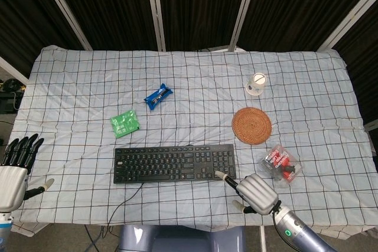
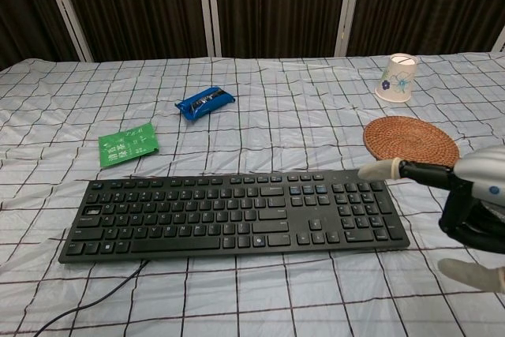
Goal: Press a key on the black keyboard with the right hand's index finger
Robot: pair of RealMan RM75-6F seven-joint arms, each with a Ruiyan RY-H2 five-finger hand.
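Observation:
The black keyboard (image 1: 174, 163) (image 2: 237, 211) lies flat near the table's front edge, its cable trailing off toward the front. My right hand (image 1: 257, 193) (image 2: 473, 195) hovers at the keyboard's right end with nothing in it. Its index fingertip (image 1: 221, 175) (image 2: 377, 170) points out over the number pad while the other fingers are curled in. Whether the tip touches a key I cannot tell; in the chest view it seems slightly above them. My left hand (image 1: 15, 172) is at the front left corner, empty, fingers straight and apart, well away from the keyboard.
A woven round coaster (image 1: 251, 126) (image 2: 410, 140) and a paper cup (image 1: 256, 84) (image 2: 396, 78) stand behind the keyboard's right end. A clear packet with red contents (image 1: 282, 165) lies just right of the right hand. A blue packet (image 1: 157, 96) and a green packet (image 1: 124, 123) lie behind the keyboard.

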